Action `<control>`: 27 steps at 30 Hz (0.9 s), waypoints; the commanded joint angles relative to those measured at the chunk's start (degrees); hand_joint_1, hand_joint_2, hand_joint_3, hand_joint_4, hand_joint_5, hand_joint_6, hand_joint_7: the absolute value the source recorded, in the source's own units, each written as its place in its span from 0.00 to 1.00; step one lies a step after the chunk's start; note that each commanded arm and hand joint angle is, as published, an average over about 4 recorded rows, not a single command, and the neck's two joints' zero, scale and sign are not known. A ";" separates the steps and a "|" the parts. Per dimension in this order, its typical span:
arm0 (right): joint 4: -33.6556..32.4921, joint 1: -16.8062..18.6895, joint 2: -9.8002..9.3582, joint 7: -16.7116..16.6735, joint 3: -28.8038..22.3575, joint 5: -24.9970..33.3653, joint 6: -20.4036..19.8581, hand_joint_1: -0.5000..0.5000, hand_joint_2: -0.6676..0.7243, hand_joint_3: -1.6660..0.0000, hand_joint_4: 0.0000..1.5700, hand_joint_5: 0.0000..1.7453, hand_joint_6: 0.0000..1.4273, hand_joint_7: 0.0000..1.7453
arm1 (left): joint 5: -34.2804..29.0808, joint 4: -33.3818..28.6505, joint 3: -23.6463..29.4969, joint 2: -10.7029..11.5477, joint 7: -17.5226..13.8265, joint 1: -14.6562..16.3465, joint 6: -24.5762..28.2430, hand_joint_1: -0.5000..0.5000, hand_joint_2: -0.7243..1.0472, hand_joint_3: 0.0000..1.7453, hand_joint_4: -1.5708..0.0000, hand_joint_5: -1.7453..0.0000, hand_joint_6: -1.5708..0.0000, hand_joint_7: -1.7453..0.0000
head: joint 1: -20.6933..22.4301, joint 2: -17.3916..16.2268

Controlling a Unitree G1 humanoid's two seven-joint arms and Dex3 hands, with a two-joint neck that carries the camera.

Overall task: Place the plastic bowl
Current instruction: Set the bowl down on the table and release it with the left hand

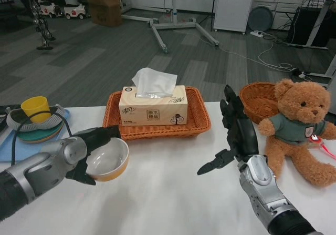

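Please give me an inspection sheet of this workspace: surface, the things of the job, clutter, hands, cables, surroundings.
Surface: white table.
Job's things: plastic bowl, tilted, held by the left hand.
Clutter: tissue box in a rectangular wicker basket; teddy bear; round wicker basket behind it; yellow cup on stacked dishes.
Hands: left hand grips the bowl's rim; right hand open, holding nothing.
Cables: black cable by the dishes; white cable on the floor.
Surroundings: cardboard boxes, metal stand.

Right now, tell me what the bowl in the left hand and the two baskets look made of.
Bowl: likely glossy plastic, orange outside, white inside, with a sheen. Rectangular basket and round basket: woven wicker or rattan by the visible weave, though which fibre is unclear.
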 commanded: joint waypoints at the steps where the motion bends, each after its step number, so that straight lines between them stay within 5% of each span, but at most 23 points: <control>1: 0.23 -0.32 -0.43 0.15 0.05 0.51 -0.18 0.04 0.73 0.95 0.00 0.00 0.00 0.00 | 1.57 5.87 1.09 -2.88 0.04 1.53 -3.59 0.00 0.75 1.00 0.12 0.00 0.18 0.04 | 0.00 0.08; 6: 0.40 -0.32 -0.39 0.15 0.14 0.53 -0.18 0.04 0.73 0.95 0.00 0.00 0.00 0.00 | 3.83 16.00 3.16 -6.62 0.78 2.32 -10.66 0.00 0.75 1.00 0.12 0.00 0.18 0.04 | 0.41 -0.36; 16: 0.91 -0.32 -0.15 0.15 0.25 0.60 -0.18 0.04 0.73 0.95 0.00 0.00 0.00 0.00 | 5.33 28.02 2.72 -10.68 3.20 2.59 -16.13 0.00 0.75 1.00 0.13 0.00 0.20 0.03 | 2.19 -1.65; 27: 1.52 -0.32 0.07 0.15 0.49 0.60 -0.26 0.04 0.73 0.95 0.00 0.00 0.00 0.00 | 4.87 38.30 2.61 -14.40 6.78 2.70 -22.79 0.00 0.71 1.00 0.15 0.00 0.33 0.04 | 3.21 -2.32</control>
